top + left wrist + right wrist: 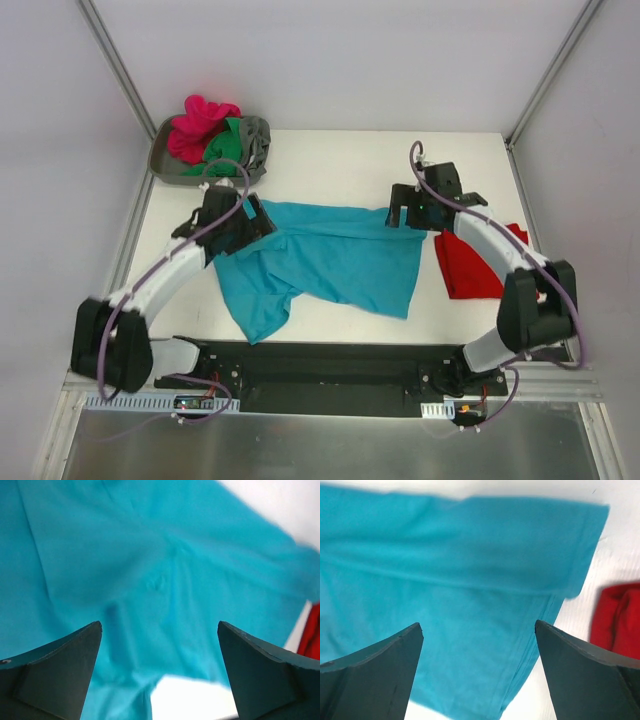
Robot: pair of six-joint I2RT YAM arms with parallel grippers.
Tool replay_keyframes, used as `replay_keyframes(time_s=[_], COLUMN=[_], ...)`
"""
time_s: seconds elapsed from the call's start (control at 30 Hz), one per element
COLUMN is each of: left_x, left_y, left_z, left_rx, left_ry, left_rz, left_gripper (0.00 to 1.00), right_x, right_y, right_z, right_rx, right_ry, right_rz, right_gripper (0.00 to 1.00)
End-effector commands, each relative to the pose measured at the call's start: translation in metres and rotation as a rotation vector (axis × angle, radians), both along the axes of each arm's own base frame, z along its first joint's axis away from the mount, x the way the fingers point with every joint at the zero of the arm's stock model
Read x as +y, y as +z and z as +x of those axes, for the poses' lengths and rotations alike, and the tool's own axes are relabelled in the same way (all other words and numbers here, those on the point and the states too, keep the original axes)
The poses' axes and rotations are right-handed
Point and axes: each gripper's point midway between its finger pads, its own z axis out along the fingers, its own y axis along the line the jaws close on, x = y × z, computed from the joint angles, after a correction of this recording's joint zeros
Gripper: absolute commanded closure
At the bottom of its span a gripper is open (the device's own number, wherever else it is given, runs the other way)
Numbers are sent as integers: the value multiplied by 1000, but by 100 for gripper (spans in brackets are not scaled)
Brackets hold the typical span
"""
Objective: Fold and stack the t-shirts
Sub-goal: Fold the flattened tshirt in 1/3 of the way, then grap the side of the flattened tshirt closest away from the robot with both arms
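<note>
We are logging both arms reaching out over the white tabletop (350, 160). The left gripper (160, 625) is standing with its jaws spread wide, nothing between them. The rumpled turquoise cloth t-shirt (335, 262) is lying directly beneath it, filling most of its wrist view, with a patch of bare table showing between the jaws at the wrist end. The right gripper (479, 625) is likewise gaping, holding nothing, poised over the opposite end of that shirt, where a folded-over band of cloth is running across ahead of it. Neither gripper is touching the fabric. On the outer side of the right gripper a folded red cloth t-shirt (462, 268) is lying on the table, partly under that arm, near the turquoise one but apart from it. Beyond the left gripper a grey plastic tray (158, 162) is sitting at the far corner, holding a magenta-pink shirt (200, 125), a green shirt (228, 148) and a grey shirt (258, 138) heaped together.
</note>
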Motion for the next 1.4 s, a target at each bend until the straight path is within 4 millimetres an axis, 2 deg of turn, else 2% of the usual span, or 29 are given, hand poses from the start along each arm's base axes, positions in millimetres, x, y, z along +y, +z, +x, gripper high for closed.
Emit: replay_keyframes(time_s=[0.0,0.1,0.23,0.33,0.53,0.7,0.9,1.03,1.1,1.13,1.23,1.37], left_x=[-6,-4,5,21,16,17,-6,-5,-5,-5,-4,-4], left_y=[-20,-32,-50,-56,-77,-83,-89,-92,-94,-95,-96,-89], left_z=[-89,-146,-213,-239,-272,-278,-267,-261,-257,-255,-252,-243], left_rx=[106,195,364,441,590,643,618,607,595,590,586,532], left_ry=[31,36,70,144,133,108,19,13,19,19,25,13], left_rz=[-53,-111,-120,-69,-91,-46,-131,-102,-93,-92,-78,-76], left_gripper=[1,4,9,13,31,44,53,60,68,73,100,100], right_x=[3,2,0,-3,-4,-4,-8,-9,-6,-6,-5,-7], right_y=[0,-11,-17,-19,-21,-27,-36,-32,-31,-31,-32,-43], right_z=[-61,-94,-111,-113,-117,-125,-139,-146,-155,-161,-188,-231], right_rx=[20,49,40,28,39,83,128,122,135,148,218,323], right_ry=[82,67,55,42,49,49,45,54,74,79,94,124], right_rz=[-3,32,60,54,48,48,23,23,22,17,4,-31], right_gripper=[4,4,4,4,4,4,4,4,3,3,1,3])
